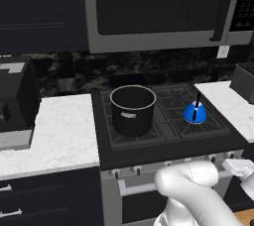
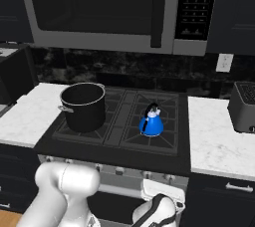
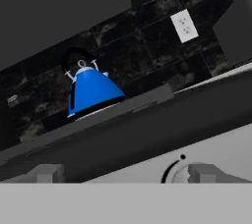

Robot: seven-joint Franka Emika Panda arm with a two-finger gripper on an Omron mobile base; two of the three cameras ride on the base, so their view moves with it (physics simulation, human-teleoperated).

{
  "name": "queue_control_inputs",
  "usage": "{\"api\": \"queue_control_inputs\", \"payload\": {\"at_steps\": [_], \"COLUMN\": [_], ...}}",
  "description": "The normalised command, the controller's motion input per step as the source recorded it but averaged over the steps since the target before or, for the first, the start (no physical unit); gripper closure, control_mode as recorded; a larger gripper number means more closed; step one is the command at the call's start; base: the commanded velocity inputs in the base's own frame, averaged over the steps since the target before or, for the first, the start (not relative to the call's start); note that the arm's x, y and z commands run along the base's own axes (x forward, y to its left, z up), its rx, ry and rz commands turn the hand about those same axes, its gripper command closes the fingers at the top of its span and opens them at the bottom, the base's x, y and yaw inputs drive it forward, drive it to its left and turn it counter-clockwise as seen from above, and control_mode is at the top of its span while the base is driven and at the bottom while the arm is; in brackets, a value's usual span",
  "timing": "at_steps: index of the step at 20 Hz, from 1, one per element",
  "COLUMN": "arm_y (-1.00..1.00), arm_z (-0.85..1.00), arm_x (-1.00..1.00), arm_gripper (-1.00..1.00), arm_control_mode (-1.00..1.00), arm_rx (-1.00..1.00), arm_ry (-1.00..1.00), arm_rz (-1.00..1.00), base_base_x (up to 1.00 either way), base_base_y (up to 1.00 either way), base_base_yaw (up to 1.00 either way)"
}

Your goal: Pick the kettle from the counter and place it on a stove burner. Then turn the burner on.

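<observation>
The small blue kettle (image 1: 194, 113) (image 2: 151, 121) stands upright on the front right stove burner (image 1: 211, 127) (image 2: 162, 141) of the black cooktop, free of any grip. In the hand view the kettle (image 3: 92, 90) sits up above the stove's front edge. My gripper (image 3: 125, 175) is low in front of the stove at knob height, open, with a stove knob between its fingertips (image 3: 47, 173). A silver knob (image 3: 179, 171) lies just inside the right fingertip. The white counter (image 1: 54, 131) lies left of the stove.
A large black pot (image 1: 132, 109) (image 2: 83, 106) stands on the left burners. A second white slab (image 2: 219, 136) with a dark toaster (image 2: 244, 106) lies right of the stove. A microwave (image 2: 99, 7) hangs overhead. Small knobs (image 1: 136, 169) line the stove front.
</observation>
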Motion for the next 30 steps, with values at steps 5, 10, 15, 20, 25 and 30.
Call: {"api": "queue_control_inputs", "payload": {"at_steps": [5,10,15,20,25,30], "arm_y": [-0.37,-0.37,0.00,0.03,0.00,0.00], "arm_z": [-0.26,-0.01,-0.13,-0.20,-0.23,-0.09], "arm_x": [0.02,-0.06,0.34,0.14,0.14,0.23], "arm_gripper": [-1.00,-1.00,-1.00,-1.00,-1.00,-1.00], "arm_control_mode": [-1.00,-1.00,-1.00,-1.00,-1.00,-1.00], "arm_rx": [-0.02,0.00,-0.01,-0.03,-0.06,-0.03], "arm_ry": [-0.01,-0.01,0.00,0.00,0.00,0.00], "arm_rz": [0.03,-0.02,0.00,0.00,0.00,0.00], "base_base_x": [0.00,0.00,0.00,0.00,0.00,0.00], "base_base_y": [0.00,0.00,0.00,0.00,0.00,0.00], "base_base_yaw": [0.00,0.00,0.00,0.00,0.00,0.00]}}
